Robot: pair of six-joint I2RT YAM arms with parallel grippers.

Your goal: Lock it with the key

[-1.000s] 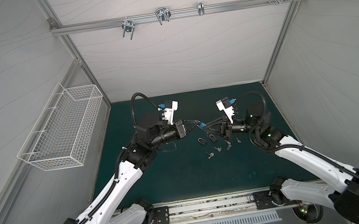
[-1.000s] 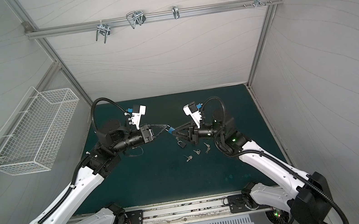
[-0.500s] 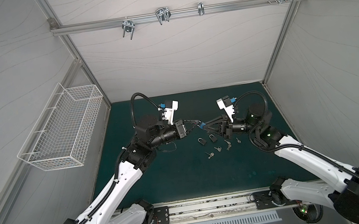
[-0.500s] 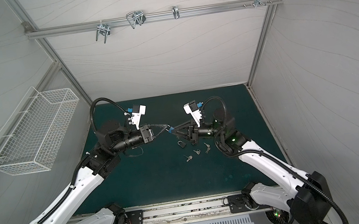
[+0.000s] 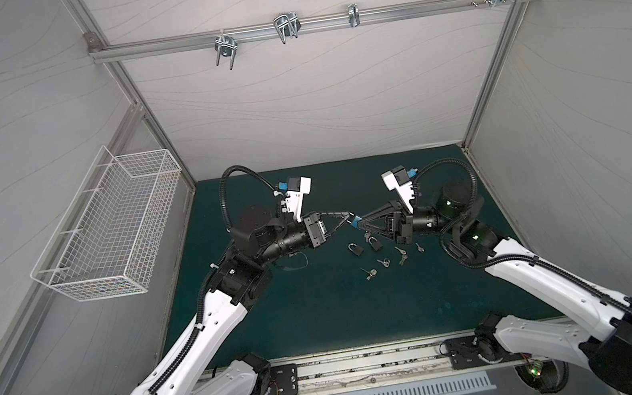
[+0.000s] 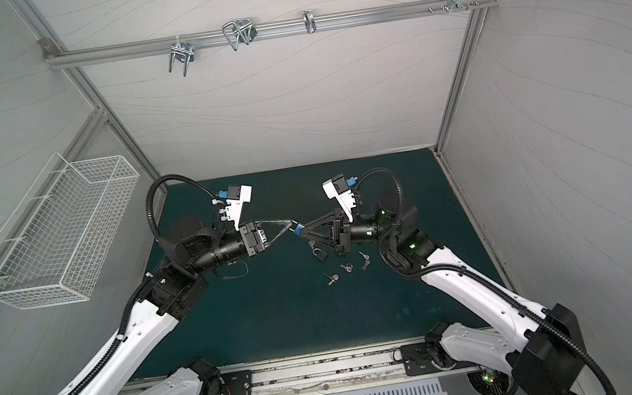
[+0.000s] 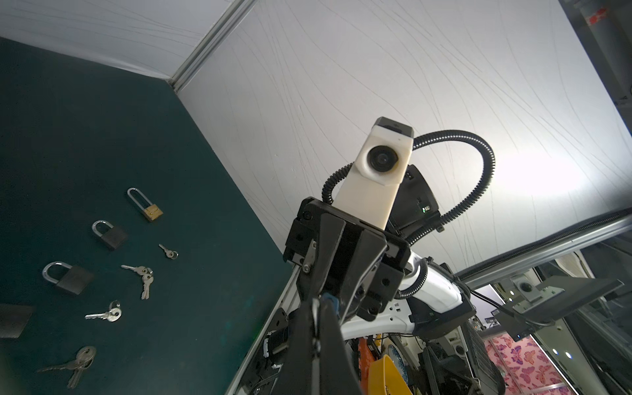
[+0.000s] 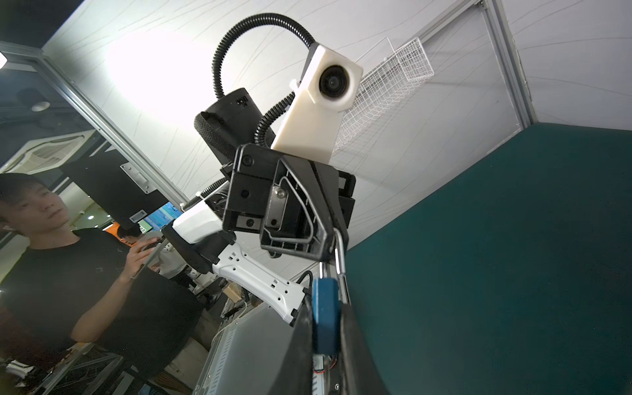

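Both grippers meet tip to tip above the middle of the green mat (image 5: 322, 311). My right gripper (image 5: 357, 225) (image 8: 325, 304) is shut on a small blue padlock (image 5: 354, 224) (image 6: 297, 232) (image 8: 325, 314), with its body clamped between the fingers. Its keyhole end is hidden there. The silver shackle (image 8: 339, 253) points at my left gripper (image 5: 347, 216) (image 6: 291, 223) (image 7: 314, 307). That gripper is shut at the shackle, and a thin silver edge shows between its fingers. Several keys (image 5: 370, 272) (image 7: 102, 314) lie loose on the mat. I see no key in either gripper.
Three dark padlocks (image 5: 355, 249) (image 5: 374, 243) and a brass long-shackle padlock (image 7: 150, 210) lie on the mat below the right gripper, among the keys. A white wire basket (image 5: 109, 231) hangs on the left wall. A rail with metal hooks (image 5: 286, 28) crosses the back wall.
The left gripper has drawn back slightly to the left above the mat. Both grips look the same as before.
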